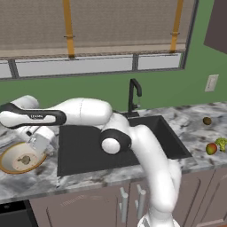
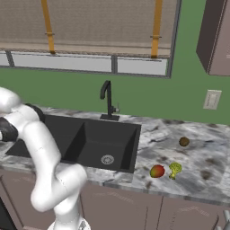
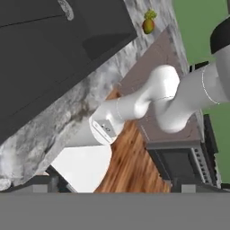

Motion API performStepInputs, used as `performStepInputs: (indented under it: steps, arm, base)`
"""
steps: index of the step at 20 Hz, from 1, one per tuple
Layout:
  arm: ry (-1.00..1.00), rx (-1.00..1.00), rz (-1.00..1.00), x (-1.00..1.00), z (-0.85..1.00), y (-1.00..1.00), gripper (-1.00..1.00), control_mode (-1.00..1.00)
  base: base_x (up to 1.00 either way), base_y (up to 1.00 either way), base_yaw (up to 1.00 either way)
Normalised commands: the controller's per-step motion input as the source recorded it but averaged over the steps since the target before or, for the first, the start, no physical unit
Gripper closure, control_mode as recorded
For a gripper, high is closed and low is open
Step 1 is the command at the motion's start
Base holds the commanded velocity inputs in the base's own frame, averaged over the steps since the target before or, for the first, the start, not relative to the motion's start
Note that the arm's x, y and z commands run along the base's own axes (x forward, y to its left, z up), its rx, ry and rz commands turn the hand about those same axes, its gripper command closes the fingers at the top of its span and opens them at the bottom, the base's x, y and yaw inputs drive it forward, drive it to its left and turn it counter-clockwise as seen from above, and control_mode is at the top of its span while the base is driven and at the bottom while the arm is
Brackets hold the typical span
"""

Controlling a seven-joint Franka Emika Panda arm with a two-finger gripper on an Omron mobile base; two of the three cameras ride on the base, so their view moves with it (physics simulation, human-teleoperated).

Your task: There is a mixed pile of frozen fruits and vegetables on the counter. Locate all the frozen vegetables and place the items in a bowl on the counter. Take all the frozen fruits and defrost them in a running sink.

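Observation:
The bowl [image 1: 9, 165] sits on the counter [image 1: 88, 177] left of the sink [image 1: 84, 148], and a brownish-grey lump [image 1: 25, 159] lies inside it. My gripper [image 1: 38, 149] hangs just above the bowl's right rim, open with nothing between its fingers; in the hand view its tips stand wide apart. On the counter [image 2: 202, 166] right of the sink [image 2: 90, 139] lie the red-orange fruit [image 2: 157, 171], the green broccoli [image 2: 174, 169] close beside it, and the brown kiwi-like fruit [image 2: 183, 142] farther back. The fruit [image 3: 148, 26] and broccoli [image 3: 150, 15] also show far off in the hand view.
A tall black faucet [image 1: 134, 95] stands behind the basin, with no water seen running. The round drain [image 2: 107, 159] sits in the basin floor. My arm reaches across the sink's left half. A wall outlet [image 2: 211, 99] and an upper cabinet [image 2: 218, 40] are at the right.

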Motion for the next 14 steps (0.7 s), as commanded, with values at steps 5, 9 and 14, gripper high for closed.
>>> performStepInputs:
  steps: [5,9,14]
  arm:
    - [0.13,0.00,0.02,-0.17,0.30,-1.00,-1.00,-1.00]
    - [-0.25,0.78,-0.01,0.00,0.20,-1.00,-1.00,-1.00]
    - [-0.26,0.84,-0.06,0.01,0.02,-1.00,-1.00,-1.00]
  base:
    - [0.00,0.00,0.00]
    - [0.00,0.00,0.00]
    - [0.00,0.00,0.00]
